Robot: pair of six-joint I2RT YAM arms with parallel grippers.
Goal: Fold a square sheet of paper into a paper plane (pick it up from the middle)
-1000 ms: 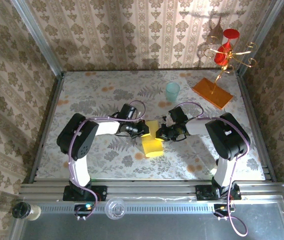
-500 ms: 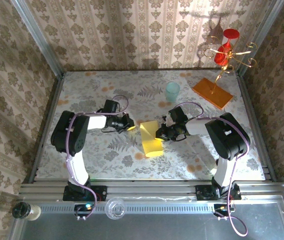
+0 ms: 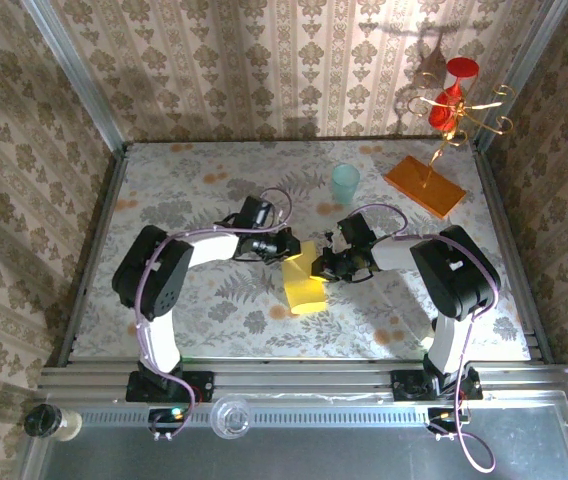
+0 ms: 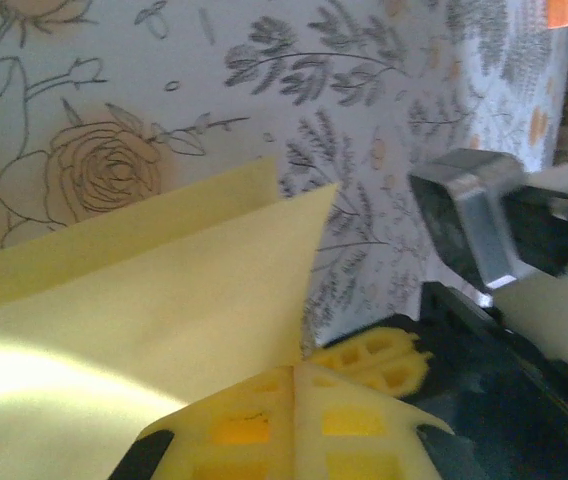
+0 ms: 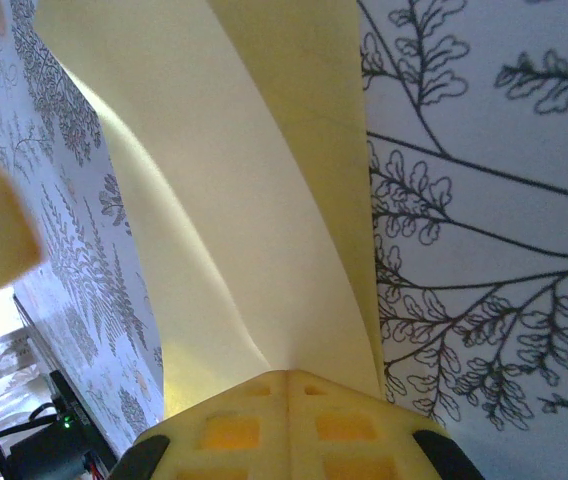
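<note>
Seen from above, a folded square sheet of paper (image 3: 306,288), plain yellow, lies on a floral-printed table (image 3: 184,200), nearer the arm bases than a pale teal cup (image 3: 345,183) and a little to the cup's left. Its long axis runs from the cup's side towards the bases, the near end leaning slightly right. The near part is lifted and curved while the far part lies flatter. The left gripper (image 3: 286,248) meets the sheet's far left edge; in its wrist camera the yellow pads (image 4: 264,430) are pressed together with the paper passing behind them, and one folded corner comes to a point above them. The right gripper (image 3: 318,266) sits at the far right edge, between cup and sheet, pads (image 5: 254,430) closed tight on the paper, which arches away from them. Both claws are close together, nearly facing. The cup stands upright, well apart from the sheet. To the cup's right lies an orange slab (image 3: 414,182) carrying a gold stand (image 3: 444,130), near the table's far right corner. To the cup's left and on the sheet's near side the table is bare tabletop
</note>
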